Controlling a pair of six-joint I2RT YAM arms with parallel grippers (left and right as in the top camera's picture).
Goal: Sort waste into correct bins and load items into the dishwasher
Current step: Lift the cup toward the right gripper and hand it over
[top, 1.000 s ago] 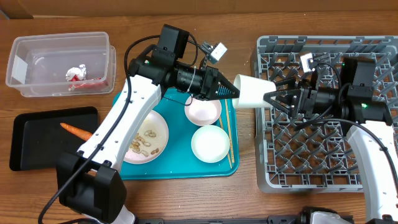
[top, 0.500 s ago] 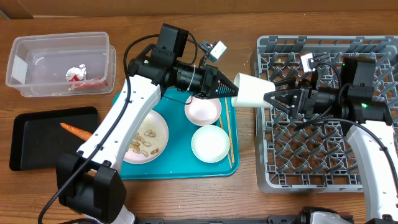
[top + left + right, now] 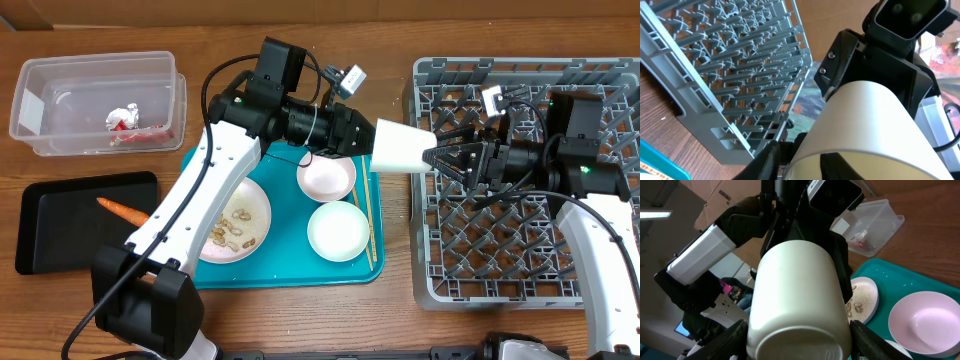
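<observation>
This looks like a robotics lab set up as a kitchen. A left arm (image 3: 215, 170) and a right arm (image 3: 600, 250) stand at a wooden desk (image 3: 330, 315) that carries a grey dish rack (image 3: 520, 260). Cardboard boxes (image 3: 715, 205) are stacked behind.

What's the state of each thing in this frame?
cup, sideways in midair
right gripper, jaws closed on the cup's base
left gripper, jaws parted at the cup's rim
plate, upright, scraps on it
bowls, upright, empty
carrot, lying in black tray
</observation>
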